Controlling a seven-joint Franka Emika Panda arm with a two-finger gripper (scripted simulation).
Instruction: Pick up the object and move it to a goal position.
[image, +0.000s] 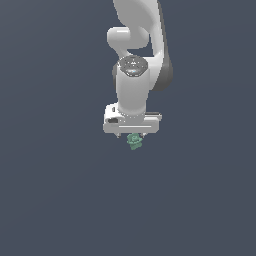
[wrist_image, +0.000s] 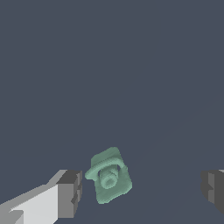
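Note:
The object is a tiny teal-green lumpy block lying on the dark grey floor, just under the white hand of the arm in the exterior view. In the wrist view the object lies between the two fingers, close to one dark pad and well apart from the other pad. My gripper is open, its jaws spread wide on either side of the block and touching nothing. In the exterior view the gripper is mostly hidden by the hand above it.
A flat dark grey surface fills both views. The white arm rises above the hand at the top of the exterior view. No other objects or markers show.

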